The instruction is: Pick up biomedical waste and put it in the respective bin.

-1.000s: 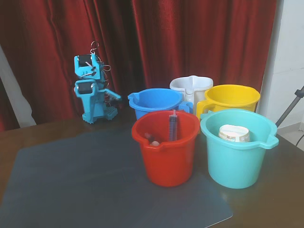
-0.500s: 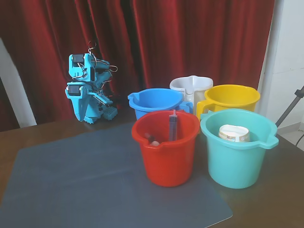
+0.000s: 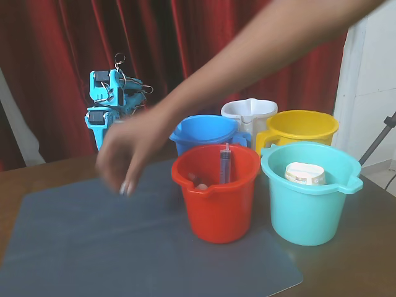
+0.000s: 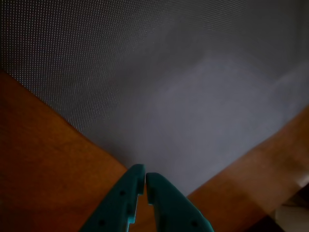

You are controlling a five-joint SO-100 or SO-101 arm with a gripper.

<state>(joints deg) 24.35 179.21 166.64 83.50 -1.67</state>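
Five buckets stood at and beyond the edge of your grey mat (image 3: 93,247): red (image 3: 216,204) with an upright syringe (image 3: 225,164) nearest, teal (image 3: 309,204) holding a white roll (image 3: 304,174), then blue (image 3: 204,133), the yellow bin (image 3: 300,127), white (image 3: 249,111). A hand (image 3: 127,154) (blurred) hovered over the mat. Your gripper (image 4: 145,176) was pressed together, empty. I couldn't tell where the waste piece was.

In the fixed view, a syringe (image 3: 224,163) stands in the front bucket (image 3: 216,201), perhaps leaning.
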